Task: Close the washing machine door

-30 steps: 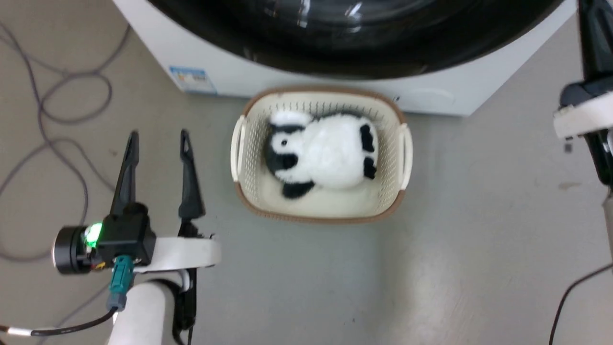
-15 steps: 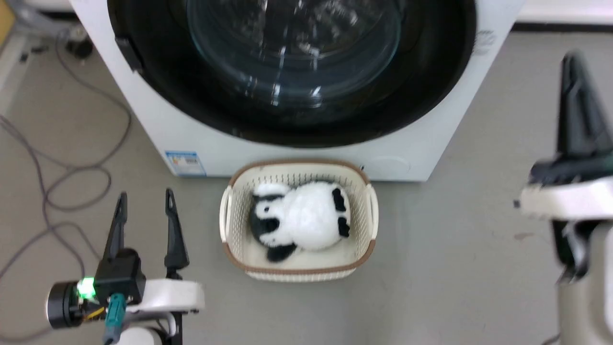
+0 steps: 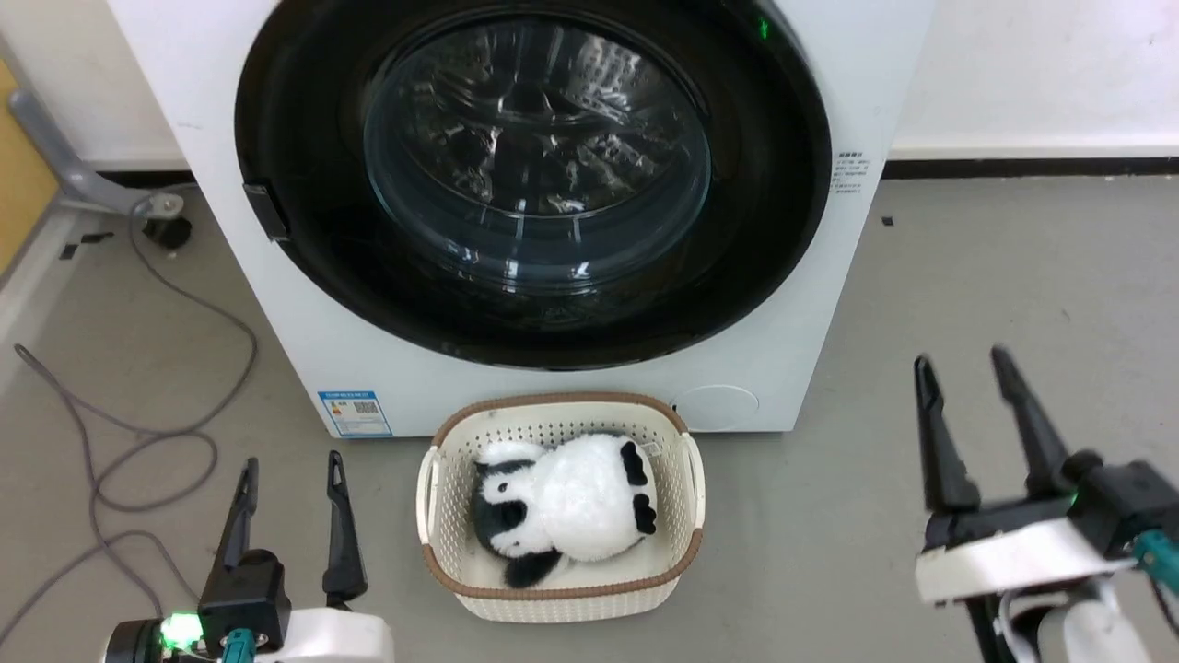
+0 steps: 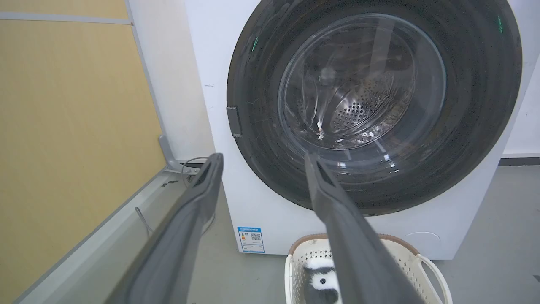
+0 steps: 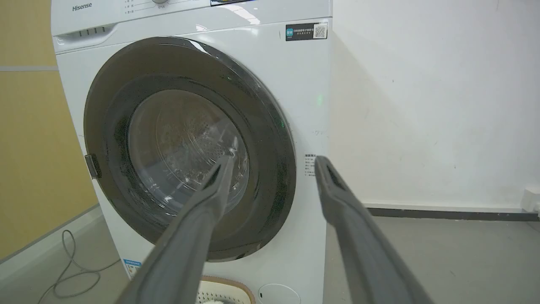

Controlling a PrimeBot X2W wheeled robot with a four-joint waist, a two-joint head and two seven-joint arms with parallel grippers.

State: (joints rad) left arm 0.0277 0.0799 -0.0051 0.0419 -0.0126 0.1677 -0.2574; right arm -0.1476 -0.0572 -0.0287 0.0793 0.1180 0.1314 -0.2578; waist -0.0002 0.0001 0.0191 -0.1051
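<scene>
Cream basket (image 3: 553,603) holding a panda toy (image 3: 562,502) is standing just before the washing machine (image 3: 414,387), blocking low access; cables (image 3: 253,345) are trailing left, open floor (image 3: 995,276) lying right.

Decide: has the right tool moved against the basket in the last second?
Yes. The right tool has drawn back towards the robot: its tips, earlier far beyond the basket, now barely pass its far rim.

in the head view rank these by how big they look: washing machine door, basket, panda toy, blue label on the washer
1. washing machine door, by far the largest
2. basket
3. panda toy, lying inside the basket
4. blue label, smallest

The gaps are wide enough that nearness to the camera does not change the order.
</scene>
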